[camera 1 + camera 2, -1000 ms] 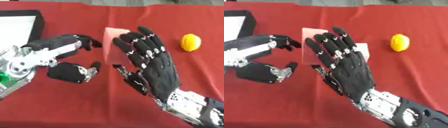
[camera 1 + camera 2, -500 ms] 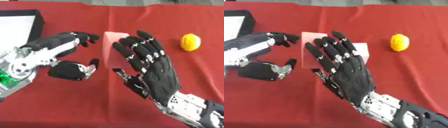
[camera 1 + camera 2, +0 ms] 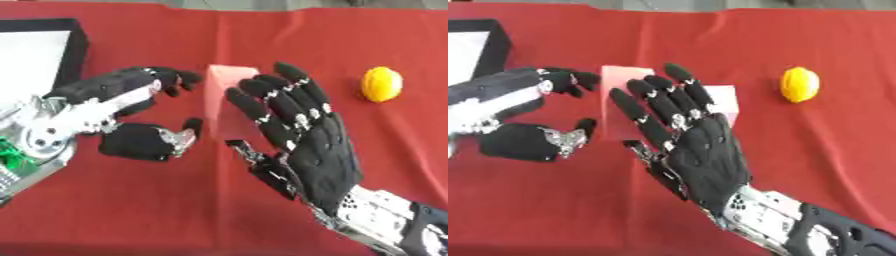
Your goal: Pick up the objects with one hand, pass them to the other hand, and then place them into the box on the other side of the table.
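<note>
A pink block (image 3: 220, 95) is at the middle of the red table, partly hidden behind my right hand (image 3: 319, 155). That hand shows its back, with its fingers spread over the block and its thumb at the block's lower left edge. My left hand (image 3: 114, 102) comes in from the left. Its curved fingers are by the block's upper left corner and its thumb (image 3: 179, 137) is just below, and neither is closed round the block. A yellow lemon-like object (image 3: 382, 84) lies on the cloth at the right.
A black box with a white inside (image 3: 77, 47) stands at the upper left corner. The red cloth (image 3: 175, 210) covers the table. Its far edge runs along the top of the view.
My right hand has shifted a little down together with the block. The left hand's fingers and thumb have come closer to the block's left edge. The lemon has not moved.
</note>
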`<state>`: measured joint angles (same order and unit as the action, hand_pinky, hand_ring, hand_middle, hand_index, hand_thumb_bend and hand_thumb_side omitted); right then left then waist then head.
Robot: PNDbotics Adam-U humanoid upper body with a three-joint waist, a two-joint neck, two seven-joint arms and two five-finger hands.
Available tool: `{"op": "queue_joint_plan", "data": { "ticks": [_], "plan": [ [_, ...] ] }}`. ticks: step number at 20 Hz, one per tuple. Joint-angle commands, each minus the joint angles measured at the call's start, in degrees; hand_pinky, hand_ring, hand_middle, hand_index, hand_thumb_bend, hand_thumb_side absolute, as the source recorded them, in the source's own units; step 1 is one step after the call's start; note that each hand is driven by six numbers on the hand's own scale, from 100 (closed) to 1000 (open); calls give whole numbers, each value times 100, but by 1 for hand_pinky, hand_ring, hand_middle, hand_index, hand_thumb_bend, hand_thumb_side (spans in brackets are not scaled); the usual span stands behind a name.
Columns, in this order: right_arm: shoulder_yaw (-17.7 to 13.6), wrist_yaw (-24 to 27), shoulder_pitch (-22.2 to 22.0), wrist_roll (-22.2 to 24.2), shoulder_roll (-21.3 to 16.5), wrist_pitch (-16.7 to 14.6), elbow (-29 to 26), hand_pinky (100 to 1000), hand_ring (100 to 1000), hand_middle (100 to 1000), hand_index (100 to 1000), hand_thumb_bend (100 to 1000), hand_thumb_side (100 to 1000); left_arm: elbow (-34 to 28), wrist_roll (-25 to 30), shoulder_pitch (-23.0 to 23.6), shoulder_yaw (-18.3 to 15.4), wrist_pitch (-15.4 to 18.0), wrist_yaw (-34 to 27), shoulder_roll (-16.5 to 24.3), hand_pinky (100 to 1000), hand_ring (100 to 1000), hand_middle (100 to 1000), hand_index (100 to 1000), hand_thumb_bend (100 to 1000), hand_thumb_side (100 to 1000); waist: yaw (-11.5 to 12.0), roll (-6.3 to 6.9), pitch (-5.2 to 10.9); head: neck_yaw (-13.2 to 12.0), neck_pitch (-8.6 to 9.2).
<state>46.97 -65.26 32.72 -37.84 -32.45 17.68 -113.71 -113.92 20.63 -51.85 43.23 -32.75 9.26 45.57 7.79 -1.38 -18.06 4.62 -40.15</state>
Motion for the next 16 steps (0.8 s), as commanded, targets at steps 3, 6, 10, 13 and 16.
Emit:
{"op": "queue_joint_plan", "data": {
  "ticks": [3, 6, 10, 13, 16],
  "plan": [
    [-35, -17, 60, -81, -26, -63, -89, 788, 604, 472, 642, 100, 100, -67, 146, -68, -66, 183, -122, 124, 935, 881, 879, 999, 100, 661, -12, 22, 75, -20, 31],
    [-27, -17, 68, -131, -21, -120, -89, 785, 603, 473, 642, 100, 100, -67, 143, -64, -78, 192, -145, 123, 935, 881, 879, 1000, 100, 673, -12, 21, 70, -22, 35],
    [-22, 15, 68, -158, -20, -145, -89, 781, 603, 473, 643, 100, 100, -67, 149, -70, -68, 199, -200, 107, 934, 881, 879, 999, 100, 690, -12, 19, 62, -24, 32],
    [-17, 26, 75, -169, -18, -165, -89, 781, 603, 474, 644, 100, 100, -67, 147, -87, -65, 220, -233, 90, 932, 880, 879, 999, 100, 717, -10, 18, 59, -26, 23],
    [-14, 35, 86, -171, -18, -183, -89, 784, 603, 475, 645, 100, 100, -67, 170, -118, -47, 237, -275, 59, 930, 879, 877, 994, 100, 790, -6, 17, 59, -29, 11]
  ]
}}
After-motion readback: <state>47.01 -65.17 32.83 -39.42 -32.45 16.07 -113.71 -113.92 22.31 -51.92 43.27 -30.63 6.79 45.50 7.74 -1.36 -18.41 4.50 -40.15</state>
